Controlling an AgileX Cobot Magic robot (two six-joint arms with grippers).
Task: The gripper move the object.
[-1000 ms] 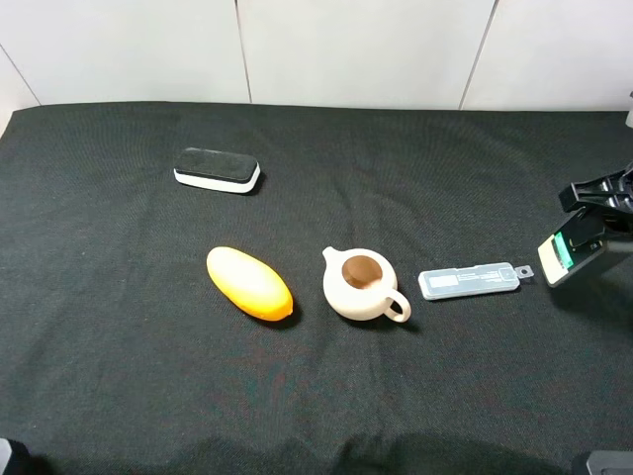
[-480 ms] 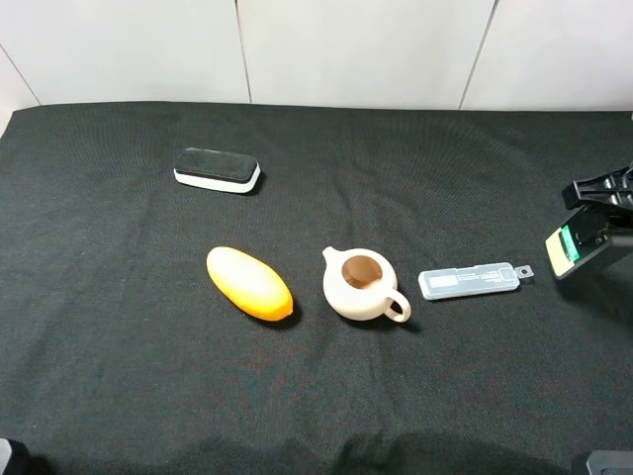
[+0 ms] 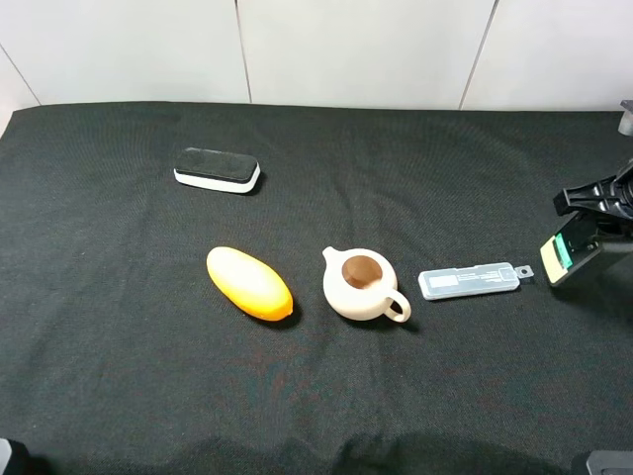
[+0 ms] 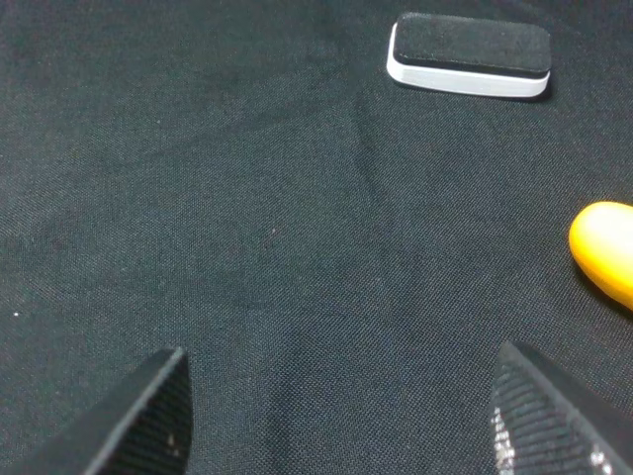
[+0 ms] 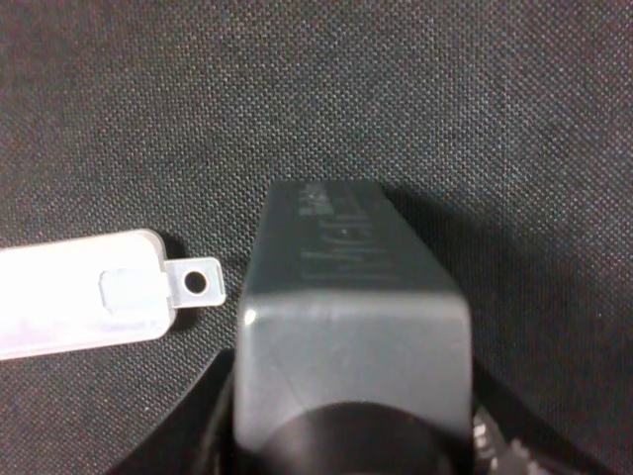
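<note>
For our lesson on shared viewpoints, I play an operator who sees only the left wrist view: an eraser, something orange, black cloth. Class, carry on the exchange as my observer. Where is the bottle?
Observer: At the far right of the exterior high view, the bottle is clamped, tilted, in the right gripper.
Operator: Is anything close to it?
Observer: A clear case lies beside it. Its holed tab is near the bottle but apart from it.
Operator: What sits between that case and the orange thing?
Observer: A cream teapot with a brown lid.
</note>
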